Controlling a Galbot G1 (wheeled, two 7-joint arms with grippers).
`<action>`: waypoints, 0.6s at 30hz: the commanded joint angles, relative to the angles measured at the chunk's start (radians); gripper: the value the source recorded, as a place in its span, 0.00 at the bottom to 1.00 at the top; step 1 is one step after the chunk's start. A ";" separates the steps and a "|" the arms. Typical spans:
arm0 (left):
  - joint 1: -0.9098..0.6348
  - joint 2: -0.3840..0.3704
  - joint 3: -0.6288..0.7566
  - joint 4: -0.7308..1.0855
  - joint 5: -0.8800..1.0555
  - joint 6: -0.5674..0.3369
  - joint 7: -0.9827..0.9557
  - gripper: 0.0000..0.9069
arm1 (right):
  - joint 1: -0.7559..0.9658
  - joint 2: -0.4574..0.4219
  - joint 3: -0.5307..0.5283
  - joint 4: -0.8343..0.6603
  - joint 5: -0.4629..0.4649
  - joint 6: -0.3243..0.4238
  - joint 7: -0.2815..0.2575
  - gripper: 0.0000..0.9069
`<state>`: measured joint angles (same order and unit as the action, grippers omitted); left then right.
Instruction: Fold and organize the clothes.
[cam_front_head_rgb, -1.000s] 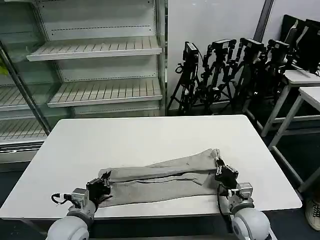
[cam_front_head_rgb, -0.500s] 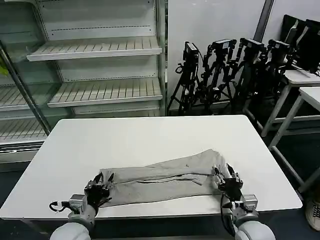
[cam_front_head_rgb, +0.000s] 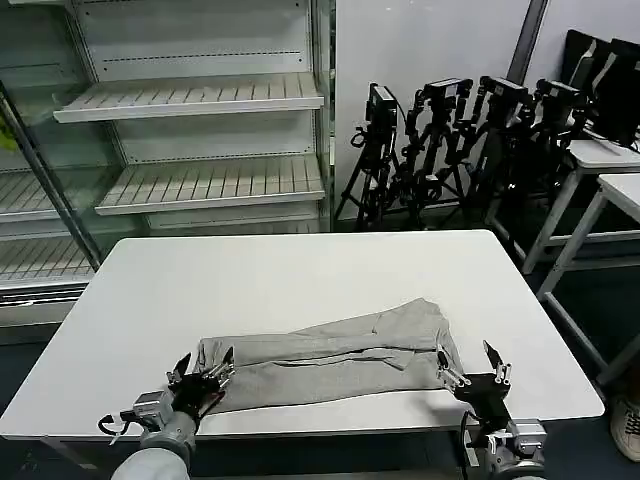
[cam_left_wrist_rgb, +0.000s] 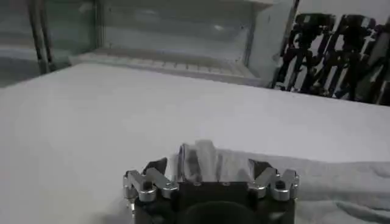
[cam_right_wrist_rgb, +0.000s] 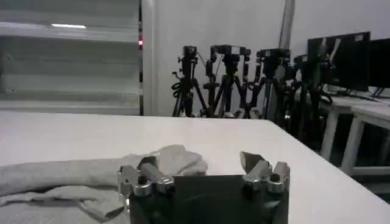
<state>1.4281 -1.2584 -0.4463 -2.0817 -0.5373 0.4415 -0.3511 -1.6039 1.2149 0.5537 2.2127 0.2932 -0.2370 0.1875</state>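
A light grey garment (cam_front_head_rgb: 325, 358) lies folded into a long narrow band across the near half of the white table (cam_front_head_rgb: 300, 280). The band runs from about 8 o'clock on the tabletop up toward 4 o'clock, its right end sitting a little farther from the robot than its left end. The fabric is creased along its length, with one layer lapped over another.

The left gripper (cam_front_head_rgb: 203, 372) sits at the table's near edge, at about 7 o'clock, with its fingers spread apart and holding nothing. In the left wrist view the left gripper (cam_left_wrist_rgb: 210, 182) points straight at the garment's left end, and the cloth bunches just beyond its open fingers; whether it touches them cannot be told.

The right gripper (cam_front_head_rgb: 471, 369) is at about 5 o'clock, just off the garment's right end, fingers also spread and empty. In the right wrist view the right gripper (cam_right_wrist_rgb: 205, 175) has the rumpled garment end beside one finger, while the other finger stands over bare table.

Beyond the table stand empty shelves (cam_front_head_rgb: 190, 140) at 11 o'clock and a row of black tripods (cam_front_head_rgb: 450, 140) at 1 o'clock.
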 joint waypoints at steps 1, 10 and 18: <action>0.030 -0.045 0.041 0.032 -0.033 -0.018 -0.009 0.01 | -0.061 0.005 0.027 0.048 -0.003 0.005 0.002 1.00; 0.039 -0.046 0.026 0.021 -0.087 -0.014 -0.010 0.02 | -0.078 0.017 0.026 0.068 -0.010 0.004 0.003 1.00; 0.046 -0.046 -0.025 -0.026 -0.274 -0.013 0.000 0.01 | -0.086 0.024 0.026 0.085 -0.012 0.004 0.008 1.00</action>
<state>1.4642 -1.2968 -0.4420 -2.0793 -0.6286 0.4252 -0.3530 -1.6765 1.2364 0.5743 2.2805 0.2816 -0.2341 0.1948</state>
